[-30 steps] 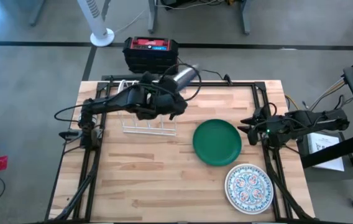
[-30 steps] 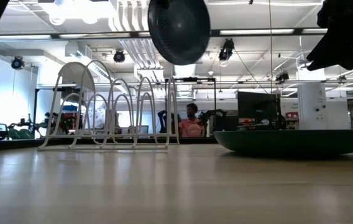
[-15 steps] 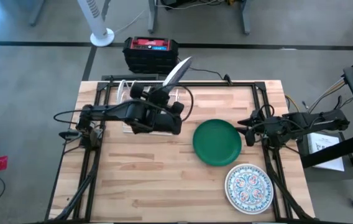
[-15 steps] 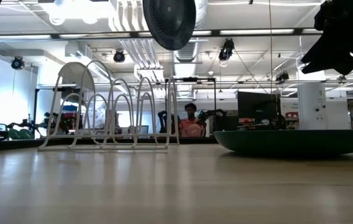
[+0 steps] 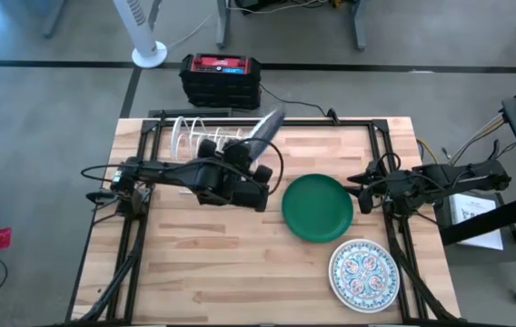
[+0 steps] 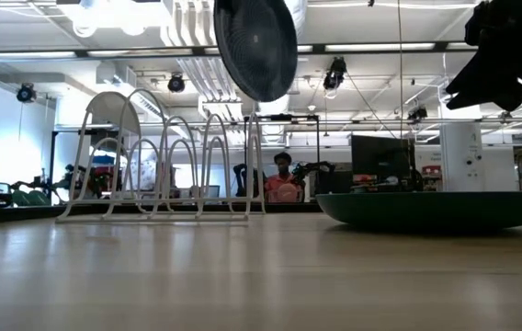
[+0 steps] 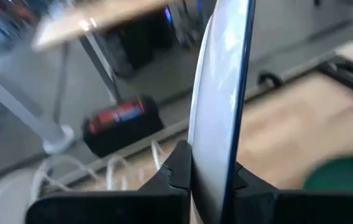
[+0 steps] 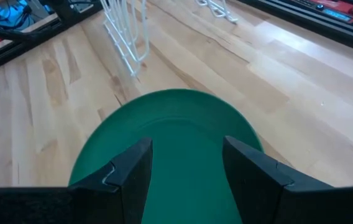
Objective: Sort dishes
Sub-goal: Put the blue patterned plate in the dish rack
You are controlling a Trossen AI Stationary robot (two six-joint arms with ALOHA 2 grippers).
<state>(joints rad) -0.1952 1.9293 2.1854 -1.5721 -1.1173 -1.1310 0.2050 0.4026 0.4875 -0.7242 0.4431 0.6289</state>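
Left hand [image 7: 209, 177] grips upright blue plate [image 7: 220, 99] above rack [image 5: 202, 134].

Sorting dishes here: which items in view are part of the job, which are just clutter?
Job:
blue plate, held on edge in the shut left end effector
green plate, flat on the table, right end effector open beside it
floral plate
wire rack

Lying about:
black-and-red case
white fan

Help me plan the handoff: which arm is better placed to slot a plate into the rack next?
Left. Its gripper is shut on the dark plate, held on edge above the rack. The right gripper, jaws open, hovers beside the green plate.
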